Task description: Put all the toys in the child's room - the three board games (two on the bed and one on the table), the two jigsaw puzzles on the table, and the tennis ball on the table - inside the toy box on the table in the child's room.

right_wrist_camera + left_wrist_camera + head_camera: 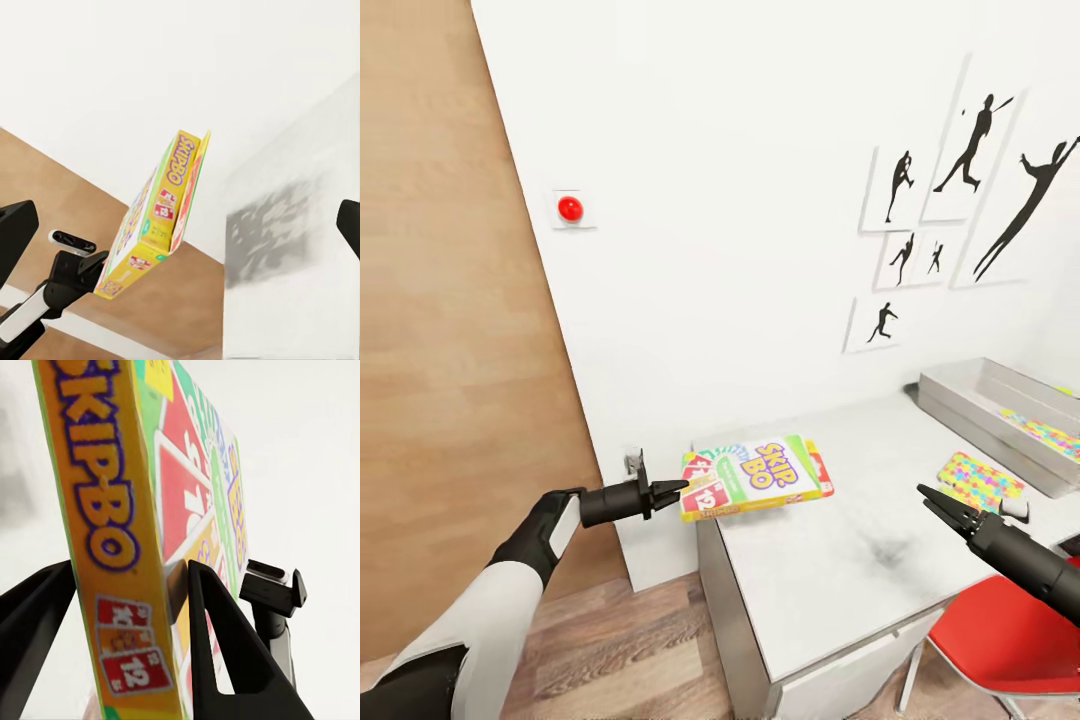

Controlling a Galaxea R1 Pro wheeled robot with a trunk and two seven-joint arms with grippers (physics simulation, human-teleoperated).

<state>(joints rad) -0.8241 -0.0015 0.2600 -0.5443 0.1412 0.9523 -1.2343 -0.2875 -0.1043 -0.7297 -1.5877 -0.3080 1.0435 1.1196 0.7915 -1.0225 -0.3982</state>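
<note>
While the left tool (682, 488) is clamping the Skip-Bo board game (755, 477) by its short end, the box is hanging flat over the bench's (840, 560) far-left corner, long axis pointing toward the toy box (985, 410) far right. Open benchtop is lying between. The right tool (930, 497) is standing spread and empty, nearer the bin.

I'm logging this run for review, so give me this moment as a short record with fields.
held item: Skip-Bo board game, lifted above the table's far-left corner
left gripper: shut on the game's edge
right gripper: open, empty, over the table
toy box: at the table's far right, a puzzle-patterned piece inside
jigsaw puzzle: flat on the table beside the toy box
</note>
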